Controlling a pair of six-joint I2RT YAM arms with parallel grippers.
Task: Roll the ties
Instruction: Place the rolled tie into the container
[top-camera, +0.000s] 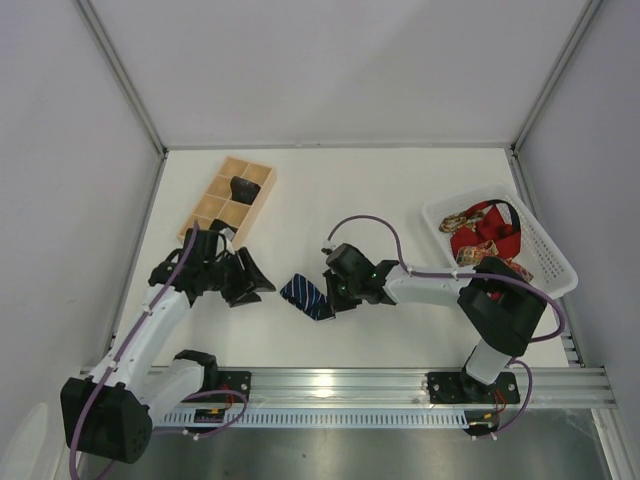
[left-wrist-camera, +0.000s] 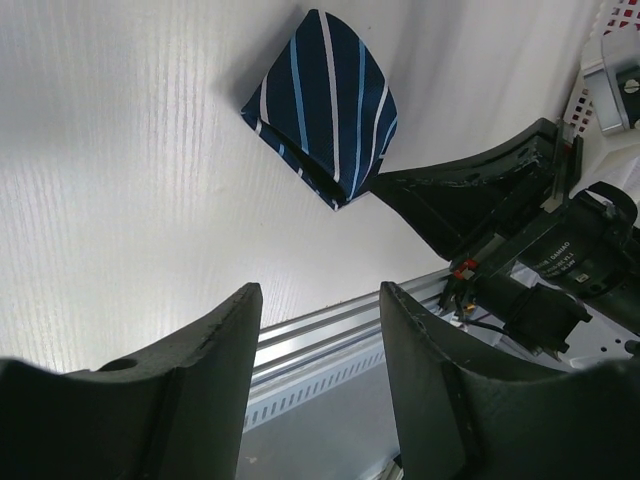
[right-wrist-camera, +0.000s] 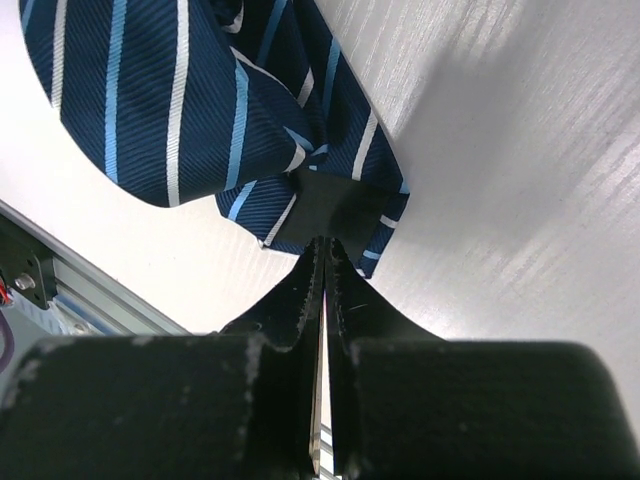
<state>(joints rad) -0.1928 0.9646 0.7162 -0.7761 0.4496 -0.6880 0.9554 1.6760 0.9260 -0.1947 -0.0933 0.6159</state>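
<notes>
The navy tie (top-camera: 306, 297) lies bundled mid-bench. The right gripper (top-camera: 330, 298), jaws together, touches its right edge. The left gripper (top-camera: 258, 284) stands apart and empty at its left. Pin the roll tight while tucking.

Finely ribbed woven-cloth navy tie (right-wrist-camera: 180, 100), matt white grained table (left-wrist-camera: 120, 150), scuffed matt black plastic fingers (right-wrist-camera: 280, 300).

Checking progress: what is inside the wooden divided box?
Two dark rolled bundles sit in the box, one near the far end and one by the left gripper; the other visible compartments look empty. The left arm covers its near end.
</notes>
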